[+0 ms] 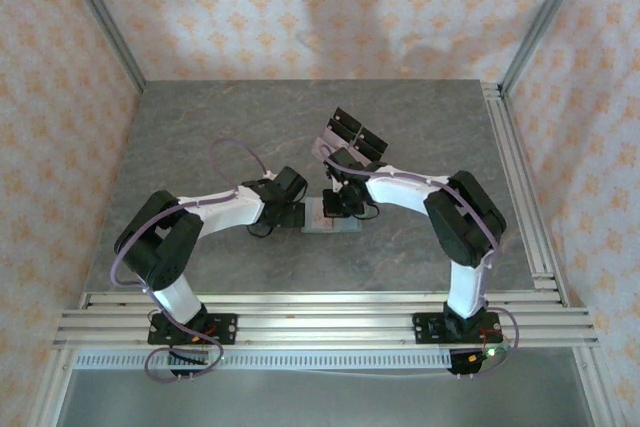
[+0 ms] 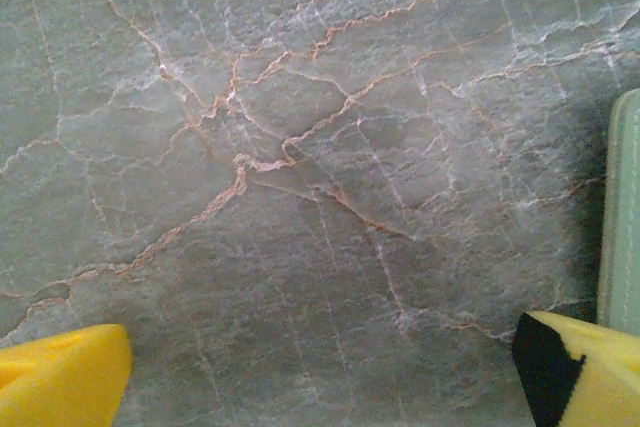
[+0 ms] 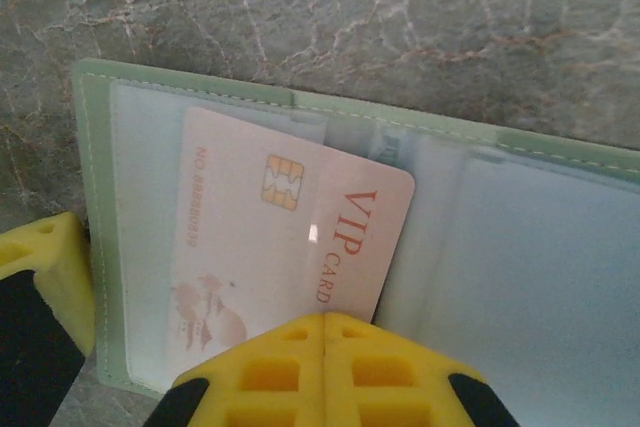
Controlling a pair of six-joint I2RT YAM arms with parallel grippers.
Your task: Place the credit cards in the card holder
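Bending inward, right gripper (image 3: 325,332) closed against credit card (image 3: 290,232); left gripper (image 2: 320,377) spread wide.

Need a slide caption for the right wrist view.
Right gripper shut on a pink VIP card, angled into the open green card holder.

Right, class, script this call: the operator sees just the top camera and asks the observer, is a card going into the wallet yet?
Observer: Yes. A pink card printed VIP lies on the open green wallet, and its far edge seems tucked under a clear pocket.
Operator: Is the right pincer gripping it?
Observer: No. The right pincer is shut, with its tips together at the card's near edge. The card lies flat, not between them.
Operator: And the left one?
Observer: The left pincer is open over bare table, with the wallet's edge beside one finger.
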